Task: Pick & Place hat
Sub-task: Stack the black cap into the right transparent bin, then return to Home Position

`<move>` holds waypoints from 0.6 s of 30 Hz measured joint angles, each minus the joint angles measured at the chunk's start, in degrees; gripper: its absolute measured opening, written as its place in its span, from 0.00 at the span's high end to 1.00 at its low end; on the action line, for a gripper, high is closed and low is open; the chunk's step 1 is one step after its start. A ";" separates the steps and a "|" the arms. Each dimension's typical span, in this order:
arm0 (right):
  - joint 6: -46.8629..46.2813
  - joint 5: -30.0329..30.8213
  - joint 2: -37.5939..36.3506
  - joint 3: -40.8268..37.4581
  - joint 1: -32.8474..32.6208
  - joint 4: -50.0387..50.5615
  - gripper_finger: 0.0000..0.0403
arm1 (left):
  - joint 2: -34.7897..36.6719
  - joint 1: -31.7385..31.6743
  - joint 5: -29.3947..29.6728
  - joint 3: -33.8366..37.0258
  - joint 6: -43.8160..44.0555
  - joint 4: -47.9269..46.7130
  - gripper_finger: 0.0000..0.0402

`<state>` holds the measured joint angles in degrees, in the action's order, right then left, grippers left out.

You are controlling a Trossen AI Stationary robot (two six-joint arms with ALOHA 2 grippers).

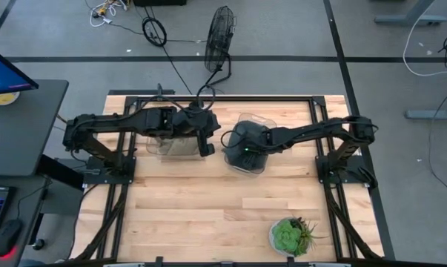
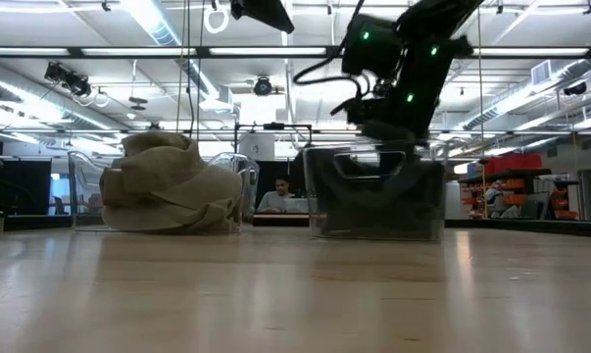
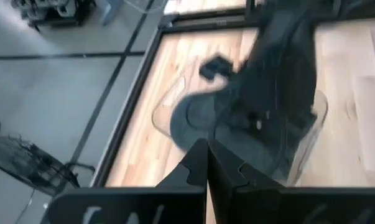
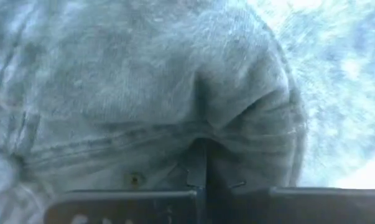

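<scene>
A dark grey hat (image 4: 175,81) lies in a clear bin (image 1: 247,165) at the table's middle right; it also shows in the low view (image 2: 373,201). My right gripper (image 4: 199,163) reaches down into this bin and is shut on the hat. A beige hat (image 2: 168,186) rests on the bottom of a second clear bin (image 1: 167,148) to the left. My left gripper (image 3: 207,163) is shut and empty, held above the table between the two bins (image 1: 206,148). My right gripper pinches a pucker of the grey hat's cloth (image 4: 203,127) between its two fingers; creases run in toward the fingertips. The fingers come from above, pointing down into the bin. The hat sits low in the bin (image 2: 373,221).
A potted green plant (image 1: 290,236) stands near the table's near right edge. A floor fan (image 1: 219,37) stands beyond the far edge. A desk with a monitor (image 1: 8,81) is left of the table. A person (image 2: 280,199) sits far behind the table.
</scene>
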<state>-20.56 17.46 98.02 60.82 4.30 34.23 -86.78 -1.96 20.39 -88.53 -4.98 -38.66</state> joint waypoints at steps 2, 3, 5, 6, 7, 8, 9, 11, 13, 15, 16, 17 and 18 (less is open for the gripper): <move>0.00 -0.29 -2.27 0.78 -0.59 3.04 1.00 | 0.03 0.02 0.21 0.04 1.54 -1.14 0.99; 0.02 -0.31 -3.44 1.63 -1.02 4.06 1.00 | 0.12 0.02 0.29 0.03 2.06 -1.14 0.99; 0.02 0.10 -6.75 2.96 -1.97 6.14 1.00 | 0.26 0.18 0.46 0.02 3.00 -1.73 0.99; 0.01 0.43 -8.46 3.38 -2.61 7.52 1.00 | 0.26 0.34 0.59 0.02 3.30 -1.99 0.99; 0.02 0.49 -10.11 3.77 -3.29 8.23 1.00 | 0.33 0.48 0.62 0.02 3.60 -2.08 0.99; 0.03 0.51 -11.84 3.88 -4.05 8.27 1.00 | 0.62 0.66 0.60 0.04 4.06 -2.69 0.99; 0.14 0.56 -13.92 3.89 -4.90 8.33 1.00 | 0.98 0.94 0.60 0.04 4.52 -3.27 0.99; 0.88 0.80 -18.51 4.00 -6.93 8.25 1.00 | 1.89 1.60 0.92 -0.07 5.81 -3.63 0.99; 2.05 0.93 -22.86 4.06 -8.92 8.35 1.00 | 3.14 2.35 1.50 0.04 5.86 -5.58 0.99; 3.93 2.72 -26.95 4.04 -11.41 8.30 1.00 | 5.63 2.90 1.42 0.03 6.13 -6.64 0.99; 5.05 4.22 -28.91 4.04 -12.78 8.23 1.00 | 6.93 3.21 1.53 0.06 6.37 -8.59 0.99; 5.95 5.91 -30.88 3.95 -14.05 8.02 1.00 | 8.50 3.50 1.70 -0.07 6.81 -8.58 0.99; 6.48 7.20 -32.89 3.46 -15.23 7.54 1.00 | 10.36 3.80 1.66 -0.11 7.34 -9.53 0.99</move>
<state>-14.08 24.66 65.13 64.28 -10.93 41.77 -76.42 1.85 22.05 -88.64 2.36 -48.19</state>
